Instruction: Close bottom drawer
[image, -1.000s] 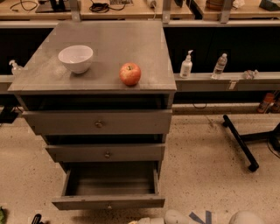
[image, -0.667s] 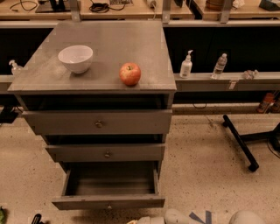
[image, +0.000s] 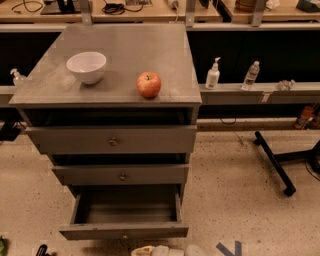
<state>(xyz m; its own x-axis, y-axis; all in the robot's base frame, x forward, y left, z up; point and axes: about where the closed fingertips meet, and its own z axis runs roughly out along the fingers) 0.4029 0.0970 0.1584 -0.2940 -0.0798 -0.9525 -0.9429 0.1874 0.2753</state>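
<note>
The bottom drawer (image: 125, 231) is the lowest of three grey cabinet drawers. It stands pulled far out, and its empty box interior shows behind a narrow front panel with a tiny knob. The middle drawer (image: 121, 175) and top drawer (image: 113, 140) stick out only a little. My gripper (image: 150, 250) shows as pale parts at the bottom edge of the camera view, just in front of the bottom drawer's front panel and slightly right of its knob. Most of it is cut off by the frame.
A white bowl (image: 86, 66) and a red apple (image: 149, 84) sit on the cabinet top (image: 125, 50). A ledge on the right holds a pump bottle (image: 213, 75) and a water bottle (image: 251, 75). A black stand leg (image: 273, 162) lies on the speckled floor at the right.
</note>
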